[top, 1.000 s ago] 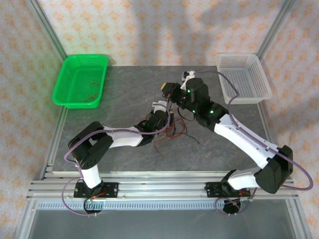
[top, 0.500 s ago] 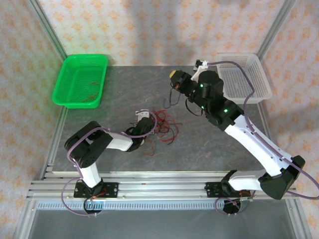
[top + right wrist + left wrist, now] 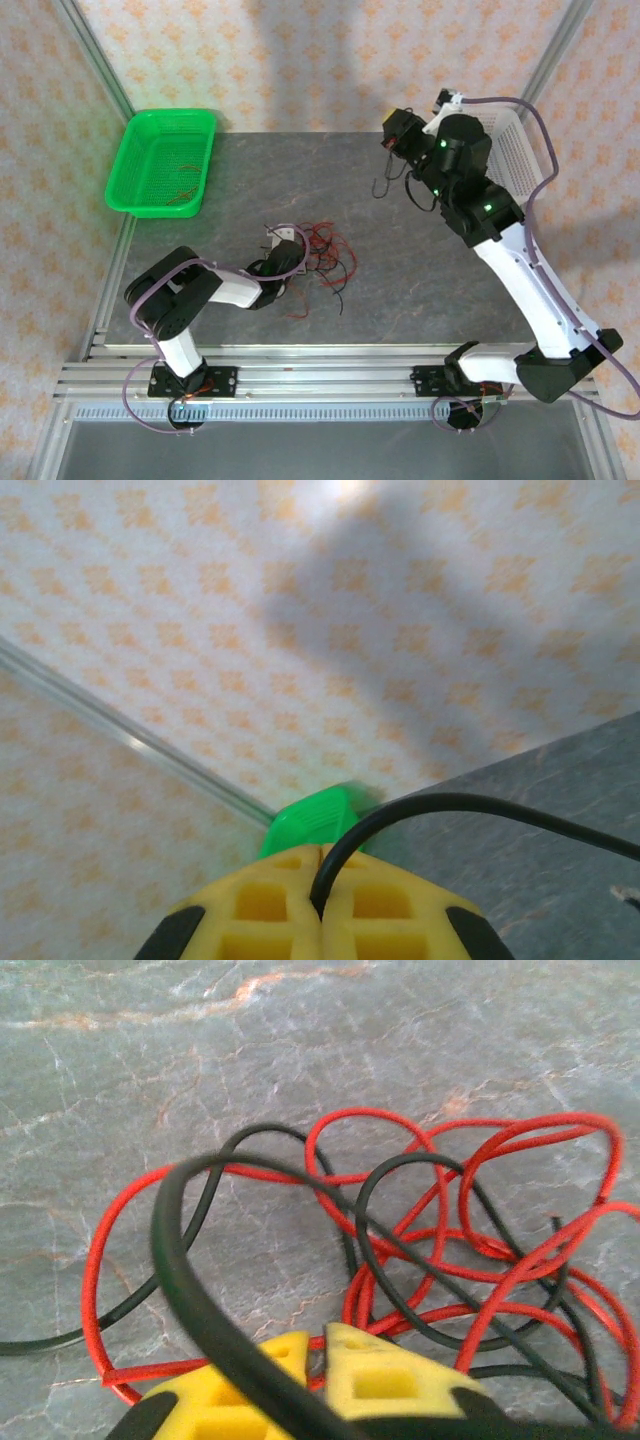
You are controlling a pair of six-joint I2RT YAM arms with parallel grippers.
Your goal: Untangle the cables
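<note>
Top external: black cable (image 3: 388, 172) vertical.

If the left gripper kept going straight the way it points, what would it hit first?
Most likely the tangle of red and black cables just ahead of the left gripper, right at its jaws.

A tangle of red and black cables (image 3: 325, 252) lies on the grey table (image 3: 240, 180), the left gripper (image 3: 292, 248) low at its left edge. The right gripper (image 3: 393, 142), near the white basket (image 3: 522, 150), dangles a black cable (image 3: 383, 183) (well apart from the tangle). The green basket (image 3: 170, 114) stands far left.
</note>
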